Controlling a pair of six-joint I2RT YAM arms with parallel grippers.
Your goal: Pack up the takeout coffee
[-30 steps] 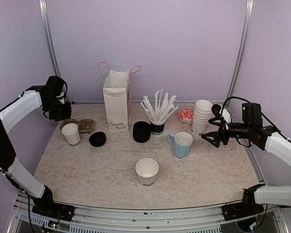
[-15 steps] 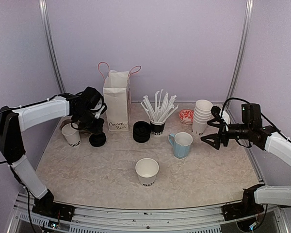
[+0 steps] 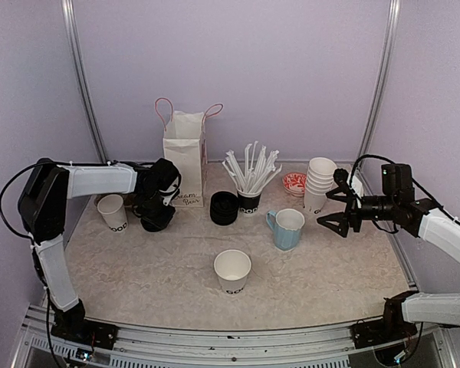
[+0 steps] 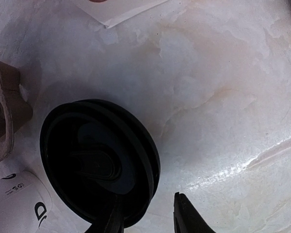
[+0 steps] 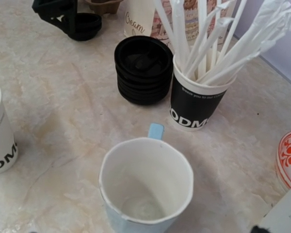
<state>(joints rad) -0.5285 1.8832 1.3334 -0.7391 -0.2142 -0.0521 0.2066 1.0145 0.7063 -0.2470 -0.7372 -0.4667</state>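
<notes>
Top external: swinging in from the far left wall and now lowering the left hand [image 3: 153, 208] onto the loose black lid [image 4: 99, 165] just in front of the paper bag [image 3: 184, 157]. Standing partly open, straddling the lid's rim, gripping nothing yet. Probably lidding first, with the left cup [image 3: 113, 212] and front cup [image 3: 232, 270] sitting uncovered on the desk [image 3: 330, 268]. Parking the right hand [image 3: 339, 215] wide and empty near the cup stack [image 3: 320, 180].

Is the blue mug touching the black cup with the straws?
Apart. The right wrist view shows a clear gap between the blue mug and the straw cup.
</notes>
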